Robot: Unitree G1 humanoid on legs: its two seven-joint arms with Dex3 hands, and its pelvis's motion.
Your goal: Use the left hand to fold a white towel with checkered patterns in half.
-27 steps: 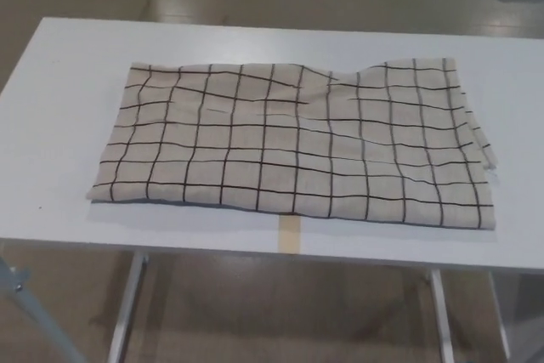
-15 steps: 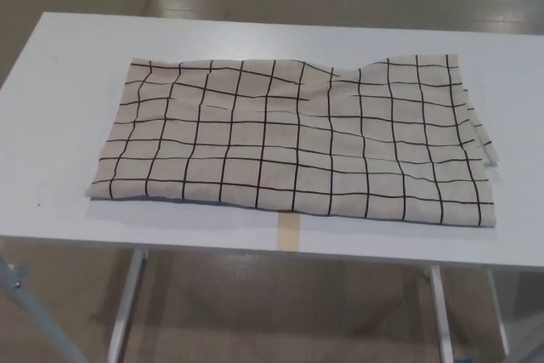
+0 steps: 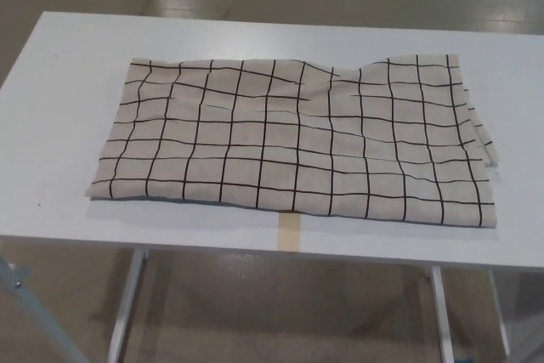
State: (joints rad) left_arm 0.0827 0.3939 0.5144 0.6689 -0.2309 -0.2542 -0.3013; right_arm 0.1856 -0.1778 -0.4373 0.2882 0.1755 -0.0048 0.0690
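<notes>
The checkered towel lies flat mid-table, long edges nine to three; neither of my hands shows, grip unknown.

The white towel with its thin black checks lies spread out before me on the white counter, long side running left to right. It is nearly flat, with slight wrinkles near its far edge; at its right edge a lower layer peeks out.
</notes>
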